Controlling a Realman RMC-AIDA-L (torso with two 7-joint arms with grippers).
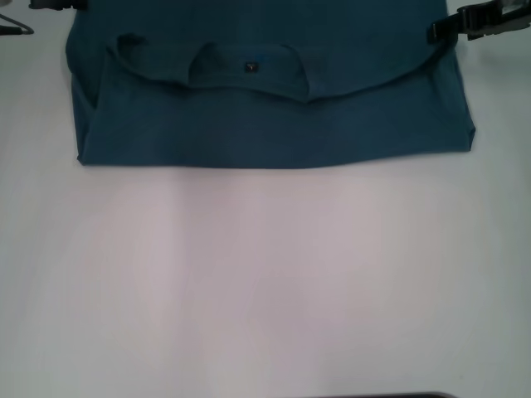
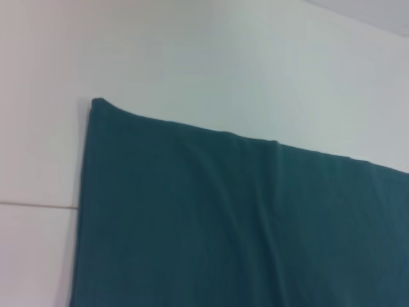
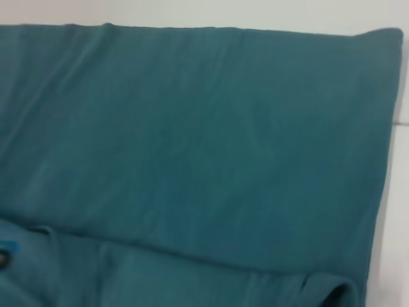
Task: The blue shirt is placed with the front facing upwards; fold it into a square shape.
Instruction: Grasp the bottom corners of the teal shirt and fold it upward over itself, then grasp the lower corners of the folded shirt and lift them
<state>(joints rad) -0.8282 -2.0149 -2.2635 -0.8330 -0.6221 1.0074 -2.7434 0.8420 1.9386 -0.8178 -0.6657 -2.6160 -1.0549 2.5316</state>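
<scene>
The blue shirt [image 1: 274, 124] lies folded at the far end of the white table [image 1: 265, 282], with its straight folded edge nearest me. Its ribbed collar [image 1: 217, 51] and small dark neck label [image 1: 250, 66] face up on the top layer. My left gripper [image 1: 58, 4] shows only as a dark sliver at the shirt's far left corner. At the shirt's far right edge, my right gripper [image 1: 477, 21] hovers just off the cloth. The left wrist view shows a smooth corner of the shirt [image 2: 223, 224]. In the right wrist view are the shirt [image 3: 192, 128] and a folded layer edge.
A thin dark wire-like part of my left arm shows over the far left of the table. A dark strip [image 1: 382, 395] shows at the near edge. The near half of the white table is bare surface.
</scene>
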